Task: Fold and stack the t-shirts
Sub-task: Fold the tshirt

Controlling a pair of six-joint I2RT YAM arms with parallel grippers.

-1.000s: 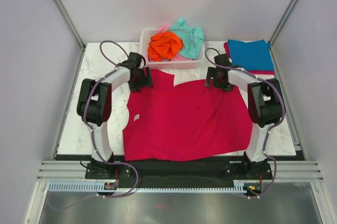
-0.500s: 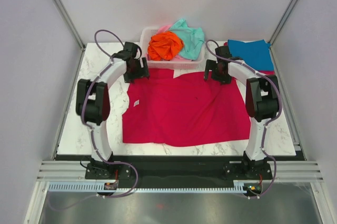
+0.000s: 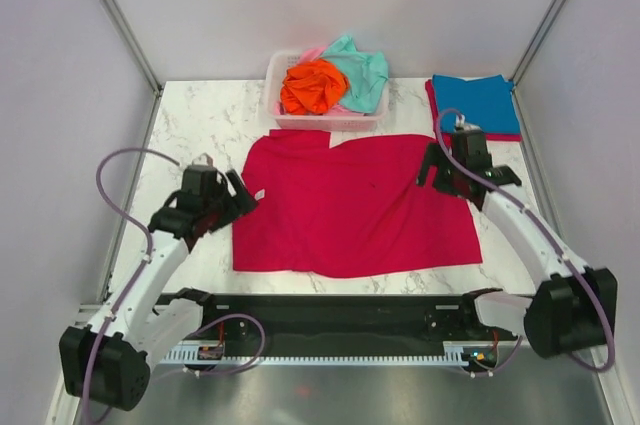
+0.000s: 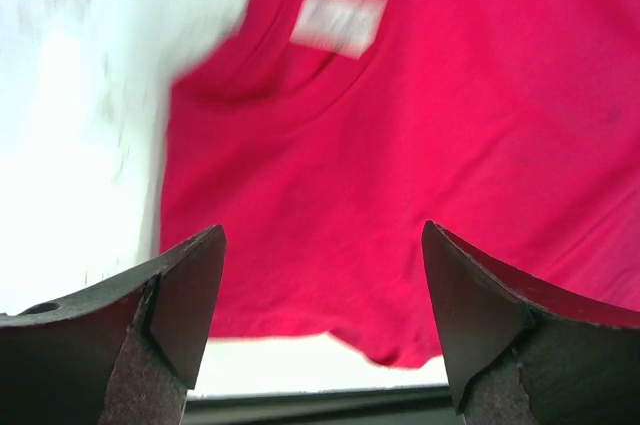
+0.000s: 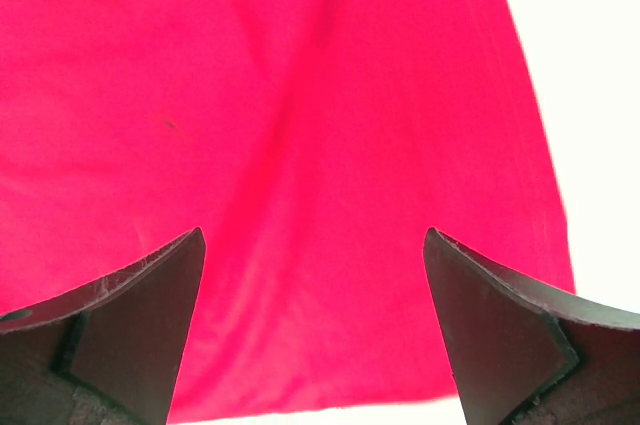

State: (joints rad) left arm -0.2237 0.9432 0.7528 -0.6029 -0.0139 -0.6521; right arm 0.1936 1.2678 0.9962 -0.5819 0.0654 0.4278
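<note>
A crimson red t-shirt [image 3: 360, 207] lies spread flat in the middle of the marble table, its far edge just short of the basket. My left gripper [image 3: 238, 201] hovers open at the shirt's left edge; the left wrist view has the collar and white label [image 4: 338, 17] ahead of my left gripper [image 4: 320, 295], which holds nothing. My right gripper [image 3: 446, 175] hovers open over the shirt's right side, with only red cloth [image 5: 300, 145] below my right gripper [image 5: 315, 295]. Orange [image 3: 312, 86] and mint-teal [image 3: 360, 69] t-shirts sit crumpled in the basket. A folded blue t-shirt [image 3: 478, 102] lies far right.
The light pink slatted basket [image 3: 328, 122] stands at the table's far edge, with a bit of pink cloth showing behind the orange shirt. The blue shirt rests on a folded red one [image 3: 490, 136]. Grey walls close in the table [image 3: 190, 135] on both sides.
Both arms have pulled back from the shirt's far edge by the basket and swung outward to its left and right sides. The red shirt now lies flatter, shifted slightly away from me.
</note>
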